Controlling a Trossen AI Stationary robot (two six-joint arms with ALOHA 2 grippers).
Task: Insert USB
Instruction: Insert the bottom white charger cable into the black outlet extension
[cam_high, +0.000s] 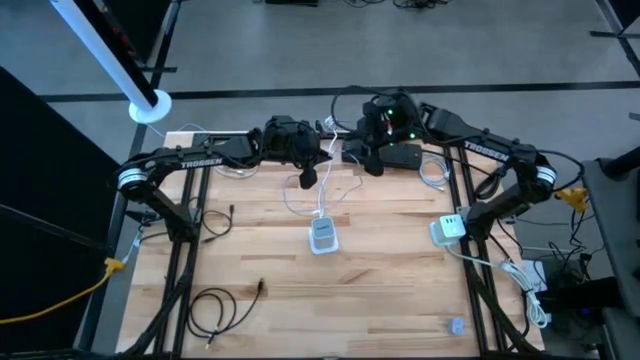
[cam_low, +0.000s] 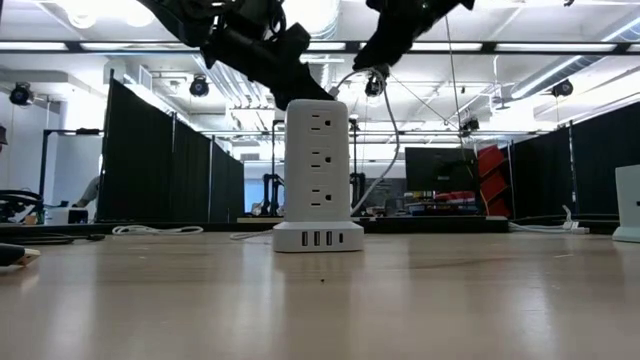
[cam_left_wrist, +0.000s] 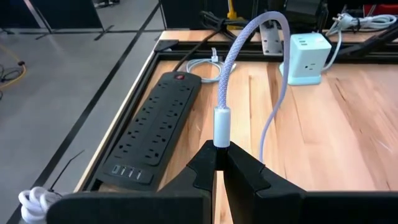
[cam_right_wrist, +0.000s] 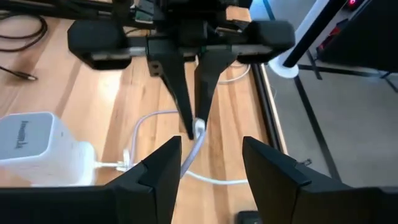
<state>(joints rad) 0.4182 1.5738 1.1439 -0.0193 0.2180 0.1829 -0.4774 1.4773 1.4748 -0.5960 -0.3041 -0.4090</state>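
A white power tower (cam_high: 322, 235) with USB ports low on its front (cam_low: 318, 238) stands upright mid-table. My left gripper (cam_high: 307, 178) hangs above the table behind the tower, shut on the white plug (cam_left_wrist: 222, 127) of a pale braided cable (cam_left_wrist: 239, 50). The cable loops slack down onto the wood (cam_right_wrist: 146, 121). My right gripper (cam_right_wrist: 211, 168) is open and empty, just right of the left gripper and facing it; in the high view it is near the far edge (cam_high: 365, 158). My left gripper pinches the white plug's sleeve (cam_left_wrist: 221, 138) between its two fingertips (cam_right_wrist: 188, 121), more from the side than from above. The plug's metal end is hidden between the fingers. The plug is lifted clear of the table, and the cable leaves it away from the fingers and hangs slack.
A black power strip (cam_left_wrist: 155, 124) lies at the table's far edge under my right arm. A second white cube charger (cam_high: 450, 228) stands at the right side. Loose black cables (cam_high: 215, 305) lie at the near left. A small blue piece (cam_high: 456, 325) lies near right.
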